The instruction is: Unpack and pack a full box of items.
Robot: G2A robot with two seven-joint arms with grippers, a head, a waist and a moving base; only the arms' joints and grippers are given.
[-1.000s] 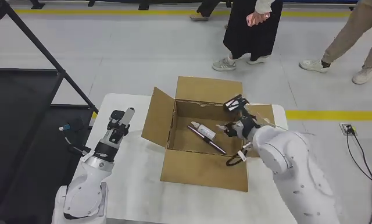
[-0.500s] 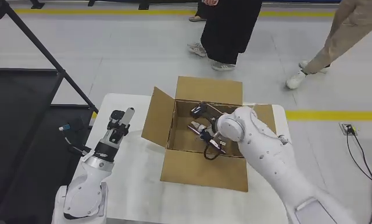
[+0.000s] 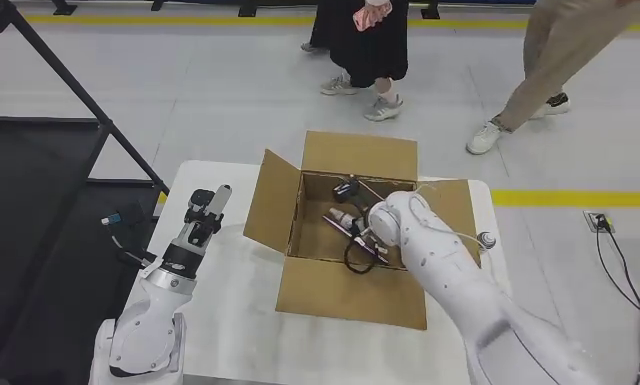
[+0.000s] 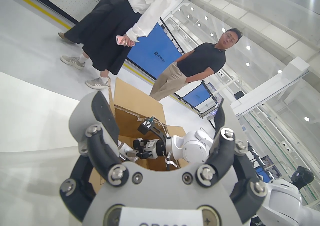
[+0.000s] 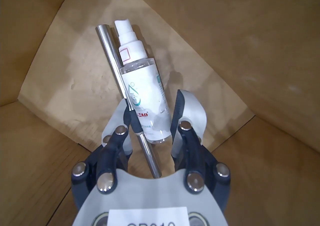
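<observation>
Patience now: the right gripper (image 5: pixel 152 104) hangs spread inside the box (image 5: pixel 225 24), straddling spray bottle (image 5: pixel 142 87) and steel rod (image 5: pixel 110 49) side by side on its floor, so nudge clear of the rod before pinching.

The box (image 5: pixel 75 74) is showing matt brown cardboard, its floor faintly creased. The rod (image 5: pixel 112 62) is gleaming as polished metal with a dull black band. The bottle (image 5: pixel 143 92) is showing clear glossy plastic, a smooth white label and a white plastic nozzle.
</observation>
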